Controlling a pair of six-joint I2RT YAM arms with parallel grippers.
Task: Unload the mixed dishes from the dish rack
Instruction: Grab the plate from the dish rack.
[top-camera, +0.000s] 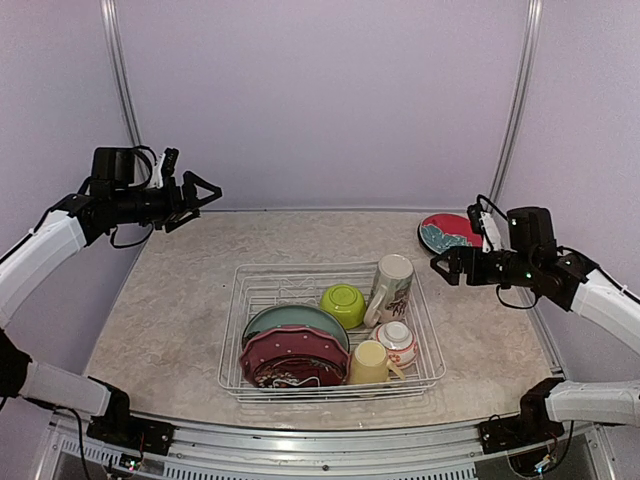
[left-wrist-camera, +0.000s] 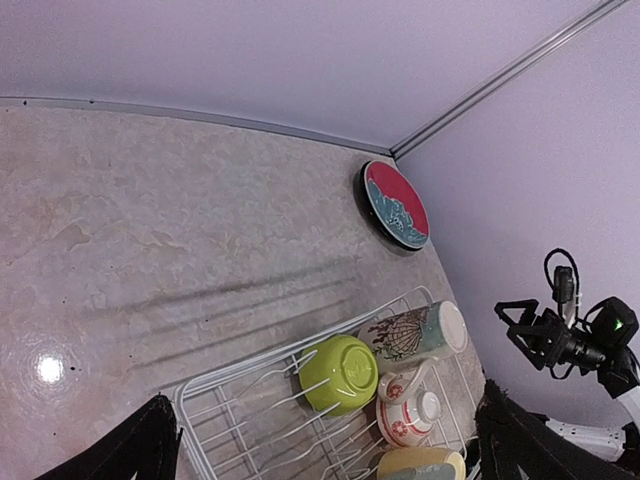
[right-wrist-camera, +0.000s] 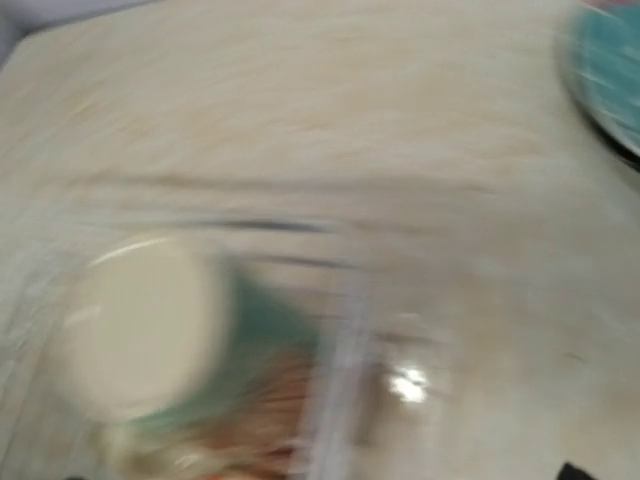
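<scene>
The dish rack (top-camera: 262, 290) is sitting in the middle of the tabletop (top-camera: 170, 300), just ahead of the arm bases, and most of the dishes are lying inside it. A teal-green plate (top-camera: 290, 319) and a dark red dotted plate (top-camera: 295, 354) are leaning together in its left half, the red one nearer the arms. The lime-green bowl (top-camera: 343, 304) is resting upside down beside them towards the far side. The tall cream printed mug (top-camera: 392, 286) is standing in the far right corner. Nearer the arms, the small white-and-red bowl (top-camera: 397, 342) and the pale yellow mug (top-camera: 369, 363) are sitting side by side and touching. One black-rimmed red and teal plate (top-camera: 449, 232) is lying outside the rack, flat on the tabletop at the far right by the back wall. The left gripper (top-camera: 203, 190) is hovering high over the far left of the tabletop, well apart from the rack, with its jaws spread wide and nothing between them. The right gripper (top-camera: 441, 270) is hanging just off the rack's right side, near the tall mug and close to the loose plate; its jaws are looking parted and it is holding nothing. The right wrist view is coming through heavily smeared, showing only the mug's pale base (right-wrist-camera: 140, 320), some rack wire and a teal edge of the plate (right-wrist-camera: 610, 75).
</scene>
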